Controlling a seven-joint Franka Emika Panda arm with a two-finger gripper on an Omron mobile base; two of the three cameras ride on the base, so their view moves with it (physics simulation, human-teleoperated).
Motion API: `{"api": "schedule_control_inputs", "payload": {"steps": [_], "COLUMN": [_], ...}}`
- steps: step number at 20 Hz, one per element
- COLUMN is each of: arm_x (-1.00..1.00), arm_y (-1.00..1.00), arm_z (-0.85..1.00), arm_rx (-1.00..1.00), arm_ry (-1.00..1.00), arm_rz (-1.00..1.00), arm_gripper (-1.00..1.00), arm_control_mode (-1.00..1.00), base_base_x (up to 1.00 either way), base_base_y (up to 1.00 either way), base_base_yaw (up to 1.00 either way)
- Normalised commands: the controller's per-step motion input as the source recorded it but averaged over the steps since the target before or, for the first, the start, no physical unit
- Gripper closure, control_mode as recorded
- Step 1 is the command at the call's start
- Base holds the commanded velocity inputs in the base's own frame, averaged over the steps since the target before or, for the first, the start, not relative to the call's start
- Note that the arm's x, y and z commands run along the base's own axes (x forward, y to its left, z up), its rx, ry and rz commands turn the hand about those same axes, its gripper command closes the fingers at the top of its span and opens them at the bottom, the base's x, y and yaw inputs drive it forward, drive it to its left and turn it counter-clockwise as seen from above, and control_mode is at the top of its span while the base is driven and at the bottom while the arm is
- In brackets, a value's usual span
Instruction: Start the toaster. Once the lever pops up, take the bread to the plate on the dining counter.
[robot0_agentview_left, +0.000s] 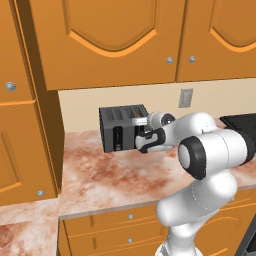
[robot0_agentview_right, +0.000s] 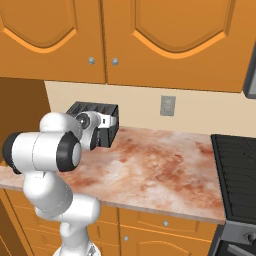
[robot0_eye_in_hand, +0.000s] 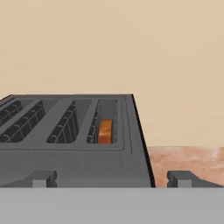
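Note:
The dark grey four-slot toaster stands at the back of the marbled counter against the wall. From the hand view I look down over the toaster from its front, and a brown bread slice sits low in the rightmost slot. My gripper is close to the toaster's front right corner, level with its top. It is open, with the fingertips wide apart and nothing between them. The plate and the dining counter are out of view.
Orange wall cabinets hang above the marbled counter. A tall cabinet side bounds the counter's left end. A black stove top lies to the right. A wall outlet is behind.

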Motion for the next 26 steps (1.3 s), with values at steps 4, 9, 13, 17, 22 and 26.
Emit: {"api": "schedule_control_inputs", "payload": {"steps": [4, 9, 13, 17, 22, 26], "arm_x": [0.0, 0.03, 0.15, 0.17, 0.15, 0.16], "arm_y": [0.0, 0.0, 0.05, 0.03, 0.02, 0.0], "arm_z": [0.15, 0.1, 0.07, 0.06, 0.0, 0.0], "arm_rx": [0.0, 0.0, 0.0, 0.0, 0.0, 0.0], "arm_ry": [0.0, 0.0, 0.0, 0.0, 0.0, 0.0], "arm_rz": [0.0, 0.0, 0.0, 0.0, 0.0, 0.0], "arm_gripper": [-1.0, -1.0, -1.0, -1.0, -1.0, -1.0], "arm_control_mode": [-1.0, -1.0, -1.0, -1.0, -1.0, -1.0], "base_base_x": [0.0, 0.0, 0.0, 0.0, 0.0, 0.0], "base_base_y": [0.0, 0.0, 0.0, 0.0, 0.0, 0.0], "base_base_yaw": [0.0, 0.0, 0.0, 0.0, 0.0, 0.0]}}
